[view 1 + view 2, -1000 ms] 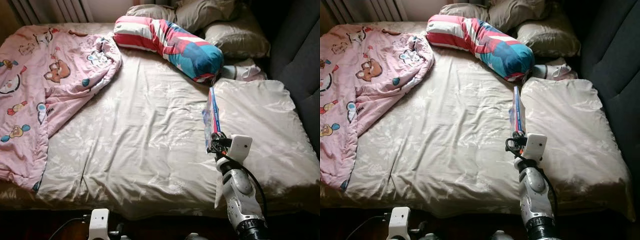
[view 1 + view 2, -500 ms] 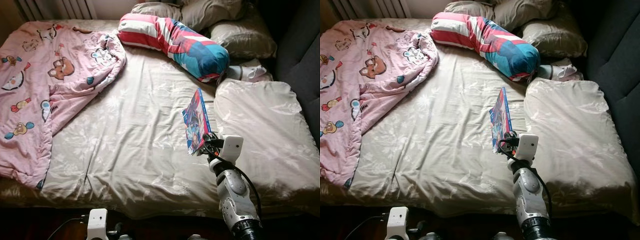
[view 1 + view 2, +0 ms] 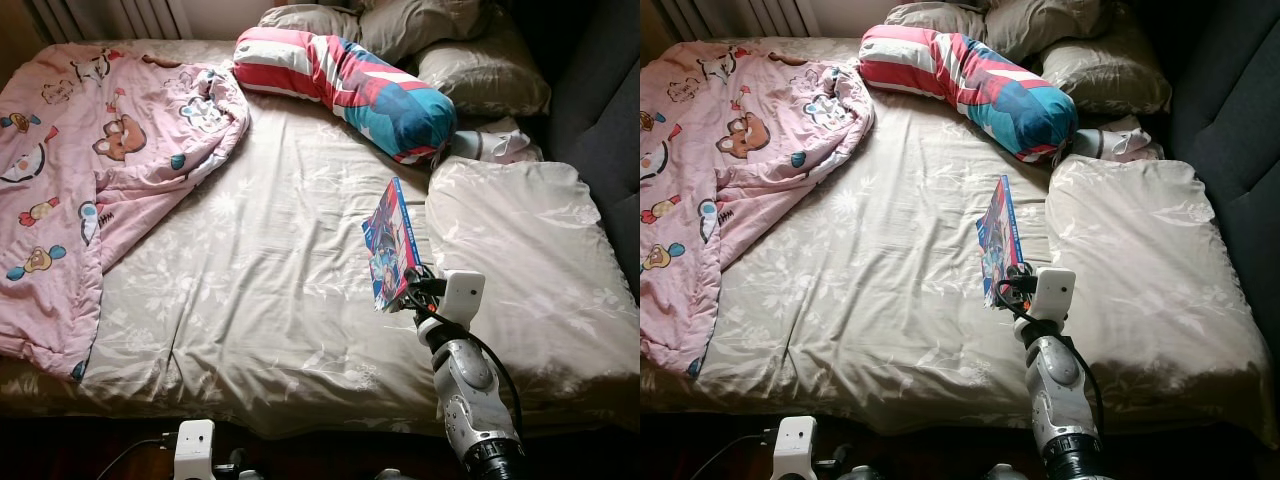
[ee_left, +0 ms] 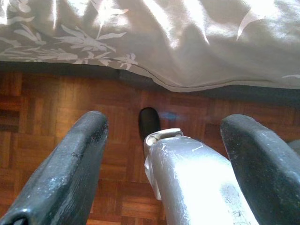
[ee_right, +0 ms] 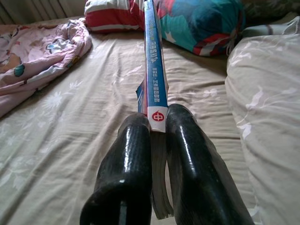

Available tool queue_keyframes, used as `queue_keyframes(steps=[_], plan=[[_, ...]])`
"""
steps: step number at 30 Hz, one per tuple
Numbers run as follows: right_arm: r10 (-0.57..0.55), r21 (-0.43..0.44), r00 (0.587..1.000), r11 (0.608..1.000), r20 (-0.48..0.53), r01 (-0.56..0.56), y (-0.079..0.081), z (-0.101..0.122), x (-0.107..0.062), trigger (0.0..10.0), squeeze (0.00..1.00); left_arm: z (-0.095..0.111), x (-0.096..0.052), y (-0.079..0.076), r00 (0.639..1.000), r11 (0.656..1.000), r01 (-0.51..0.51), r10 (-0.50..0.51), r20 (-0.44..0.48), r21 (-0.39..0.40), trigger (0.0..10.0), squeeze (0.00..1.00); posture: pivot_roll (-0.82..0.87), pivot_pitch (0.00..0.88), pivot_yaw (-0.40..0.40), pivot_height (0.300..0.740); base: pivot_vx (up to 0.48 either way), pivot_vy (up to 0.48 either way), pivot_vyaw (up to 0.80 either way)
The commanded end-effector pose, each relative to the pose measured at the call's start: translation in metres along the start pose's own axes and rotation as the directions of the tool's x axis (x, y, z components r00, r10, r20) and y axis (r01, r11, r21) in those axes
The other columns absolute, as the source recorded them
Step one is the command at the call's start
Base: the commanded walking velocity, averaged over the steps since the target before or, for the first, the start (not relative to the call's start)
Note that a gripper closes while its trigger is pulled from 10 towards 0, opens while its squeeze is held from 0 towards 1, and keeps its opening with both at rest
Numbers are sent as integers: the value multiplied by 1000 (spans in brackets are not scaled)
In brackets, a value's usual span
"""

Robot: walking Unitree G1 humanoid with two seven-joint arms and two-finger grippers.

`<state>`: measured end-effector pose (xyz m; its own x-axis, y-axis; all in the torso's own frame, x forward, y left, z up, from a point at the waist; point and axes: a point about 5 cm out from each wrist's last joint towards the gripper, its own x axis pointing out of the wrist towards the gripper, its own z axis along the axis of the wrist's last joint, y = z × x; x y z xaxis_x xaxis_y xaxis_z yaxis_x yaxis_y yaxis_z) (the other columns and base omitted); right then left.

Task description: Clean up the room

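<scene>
One book (image 3: 391, 243) pinched on edge in right gripper (image 5: 157, 136); left gripper (image 4: 164, 140) spread wide, empty; one pink blanket (image 3: 80, 170), one striped bolster (image 3: 340, 85).

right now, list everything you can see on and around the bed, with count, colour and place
bed cover: 1, beige with pale leaf print, across the bed
quilt: 1, pink with cartoon animals, bunched on the bed's left side
bolster: 1, red, white and blue-green stripes, near the head of the bed
pillows: at least 2, grey-beige, at the head
cushion: 1, beige, on the bed's right side
book: 1, blue cover, held on edge above the bed
floor: brown wood parquet, beside the bed
right gripper: shut on the book's spine
left gripper: open, high over the floor
</scene>
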<state>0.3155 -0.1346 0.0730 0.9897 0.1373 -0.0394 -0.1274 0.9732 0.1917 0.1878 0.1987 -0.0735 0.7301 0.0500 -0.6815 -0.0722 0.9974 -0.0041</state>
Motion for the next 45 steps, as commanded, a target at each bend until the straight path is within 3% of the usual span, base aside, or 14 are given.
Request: queue_keyframes(steps=[1, 20, 30, 41, 45], plan=[[13, 6, 1000, 1000, -7, -13, 3, -3, -2, 10000, 0, -13, -4, 2, 999, 1000, 0, 0, -54, 0, 10000, 0, -10, 212, 9, 740, 0, 0, 0], [14, -20, 999, 1000, -50, -15, 4, -8, -2, 10000, 0, -14, -5, 4, 998, 1000, -5, 5, -56, -3, 10000, 0, -10, 219, 9, 740, 0, 0, 0], [23, -27, 998, 999, -51, -24, 6, -8, -2, 10000, 0, -13, -5, 4, 999, 1000, -4, 4, -49, -1, 10000, 0, -11, 223, 10, 695, 0, 0, 0], [15, -27, 999, 1000, -42, -16, 5, -8, -3, 10000, 0, -12, -4, 4, 999, 1000, -5, 5, -44, 2, 10000, 0, -9, 225, 10, 695, 0, 0, 0], [22, -35, 999, 999, -49, -24, 6, -9, -3, 10000, 0, -13, -5, 6, 999, 1000, -6, 6, -45, 2, 10000, 0, -9, 225, 10, 671, 0, 0, 0]])
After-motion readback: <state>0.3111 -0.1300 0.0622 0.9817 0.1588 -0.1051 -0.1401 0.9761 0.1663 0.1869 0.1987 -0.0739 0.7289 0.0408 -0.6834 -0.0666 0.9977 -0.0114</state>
